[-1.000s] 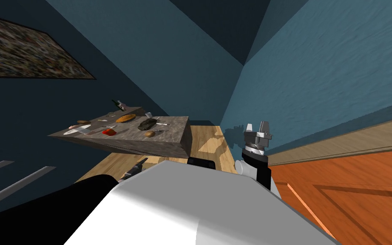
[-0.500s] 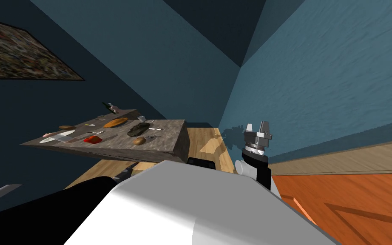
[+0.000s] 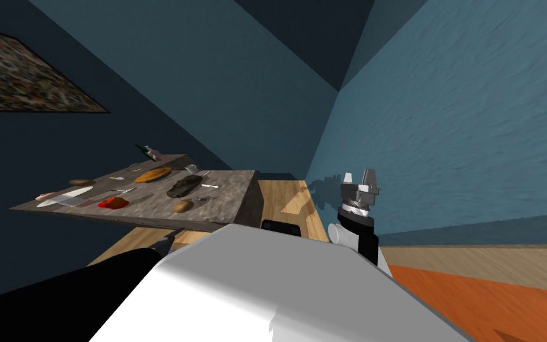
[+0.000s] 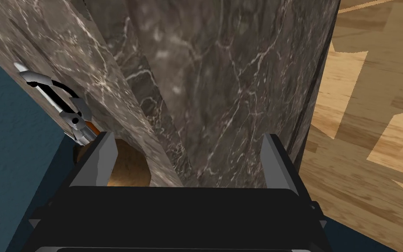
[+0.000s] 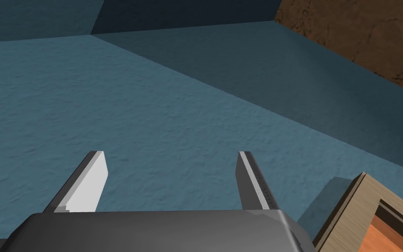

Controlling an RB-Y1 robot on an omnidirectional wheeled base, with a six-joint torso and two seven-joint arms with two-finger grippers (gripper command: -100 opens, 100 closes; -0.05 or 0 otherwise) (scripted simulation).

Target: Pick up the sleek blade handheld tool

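Driving forward has slid the desk (image 3: 231,181) leftward in view. Left gripper (image 4: 187,146) and right gripper (image 3: 358,177) are both wide, holding nothing. What looks like the knife (image 3: 64,196) lies at the desk's left end. It should be light, stiff and slippery, so grab its handle.

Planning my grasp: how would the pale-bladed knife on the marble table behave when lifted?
The knife looks thin, so probably stiff and light. It lies flat on the table, so likely hard to get under, unlikely to roll.
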